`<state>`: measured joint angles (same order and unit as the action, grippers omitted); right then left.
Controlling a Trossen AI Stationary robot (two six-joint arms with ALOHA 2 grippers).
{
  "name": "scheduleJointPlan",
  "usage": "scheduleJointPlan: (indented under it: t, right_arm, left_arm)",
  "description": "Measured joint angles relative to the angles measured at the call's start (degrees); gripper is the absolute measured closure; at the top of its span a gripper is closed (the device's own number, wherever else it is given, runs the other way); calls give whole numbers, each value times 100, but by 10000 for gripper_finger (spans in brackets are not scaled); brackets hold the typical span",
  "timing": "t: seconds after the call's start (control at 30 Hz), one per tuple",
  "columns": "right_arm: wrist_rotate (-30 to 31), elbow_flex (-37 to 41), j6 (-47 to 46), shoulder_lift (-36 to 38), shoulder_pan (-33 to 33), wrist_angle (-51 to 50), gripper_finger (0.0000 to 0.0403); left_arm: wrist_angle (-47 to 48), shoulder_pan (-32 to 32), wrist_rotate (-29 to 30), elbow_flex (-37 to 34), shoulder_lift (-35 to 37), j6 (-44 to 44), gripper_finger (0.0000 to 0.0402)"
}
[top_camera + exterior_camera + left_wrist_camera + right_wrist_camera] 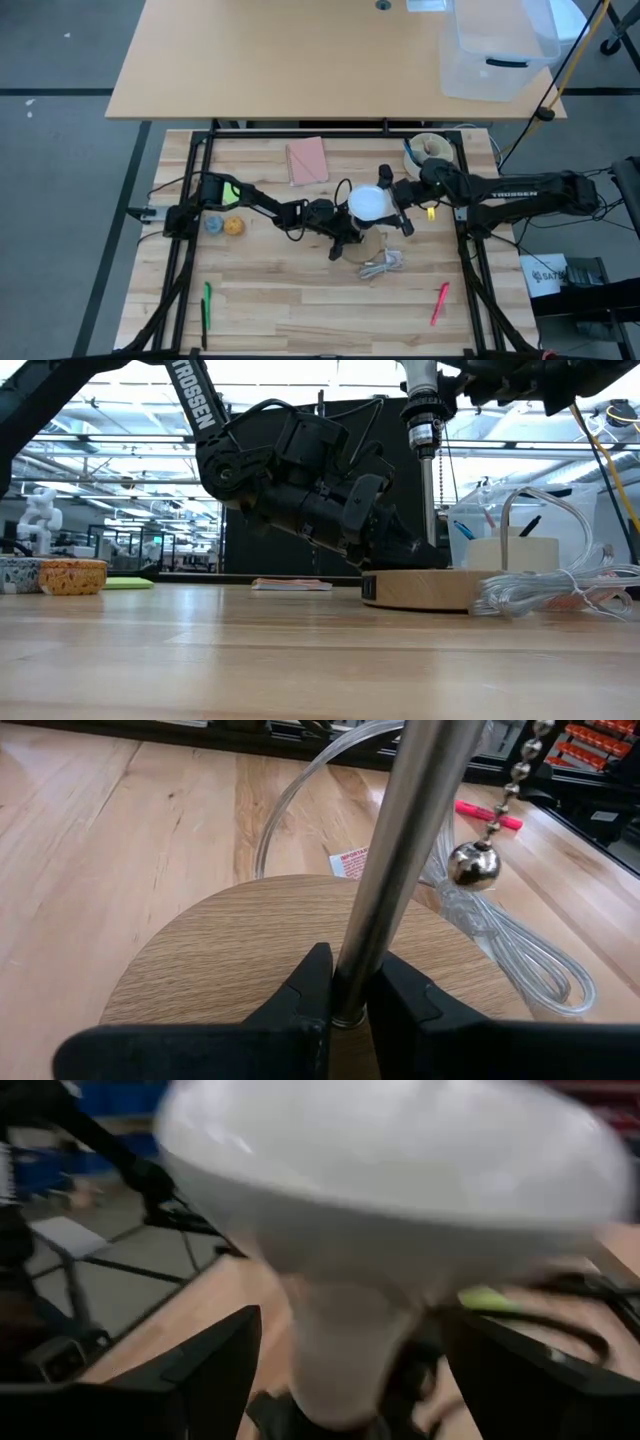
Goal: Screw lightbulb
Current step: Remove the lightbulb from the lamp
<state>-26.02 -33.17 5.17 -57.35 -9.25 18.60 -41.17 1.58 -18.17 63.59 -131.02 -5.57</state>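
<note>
Lightbulb [367,202] is sitting mid-frame between the right gripper's [392,205] spread-apart fingers (not touching), while the left gripper [345,1005] is clamping the lamp pole [395,870].

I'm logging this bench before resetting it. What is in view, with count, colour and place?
lightbulb: one, white, mid-table atop the lamp pole
lamp base: one, round pale wood, under the bulb
lamp pole: one, silver, upright from the base
clear cord: one bundle, beside the base
notepad: one, pink, far side of table
markers: three, green and black near left, pink near right
small bowls: two, blue and yellow, left side
tape roll: one, cream, far right
left gripper: shut on the pole's foot
right gripper: open around the bulb's neck
</note>
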Motion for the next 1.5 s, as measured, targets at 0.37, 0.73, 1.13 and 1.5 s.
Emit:
scheduleJointPlan:
  t: [0.37,0.73,1.13,1.5]
  right_arm:
    - [1111,22,144,1342,-1,-1499,102]
    - [2465,32,-286,2178,232,-2694,102]
    - [3751,35,-669,1464,1764,-2241,102]
    - [6550,37,-1146,468,3058,-1210,105]
  left_arm:
    - [-2,0,2,0,0,-10,361]
    - [-83,-7,159,0,-11,-54,361]
    - [-211,-7,554,-2,-24,-213,361]
    - [-309,-19,1242,-2,-31,-588,361]
